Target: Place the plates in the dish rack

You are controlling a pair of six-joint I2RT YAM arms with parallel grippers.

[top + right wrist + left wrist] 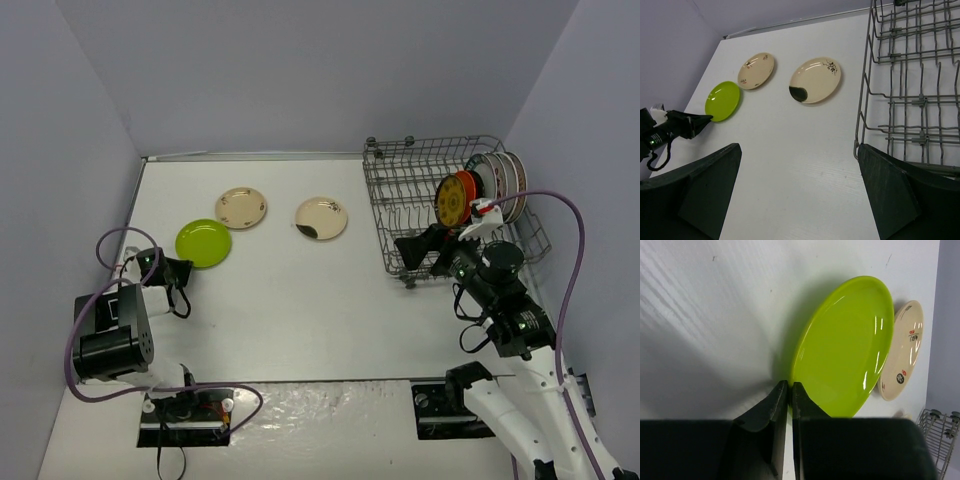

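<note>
White table [300, 320], lime-green plate [845, 345] at left hand [790, 384]

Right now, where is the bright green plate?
In the top view, the lime-green plate sits on the left side of the table, next to a cream plate, its near edge pinched by the left gripper.

On the table [300, 320], 3 plates lying flat: 1 lime-green plate [203, 242] and 2 cream plates, namely 1 cream plate with small dark marks [241, 208] and 1 cream plate with a dark patch at its rim [321, 218]. 1 dish rack [400, 190]. Standing inside it, 1 orange plate [453, 200], plus white patterned-rim plates [503, 175] behind, too overlapped to count. 2 arms: left arm [112, 330], right arm [505, 300].
</note>
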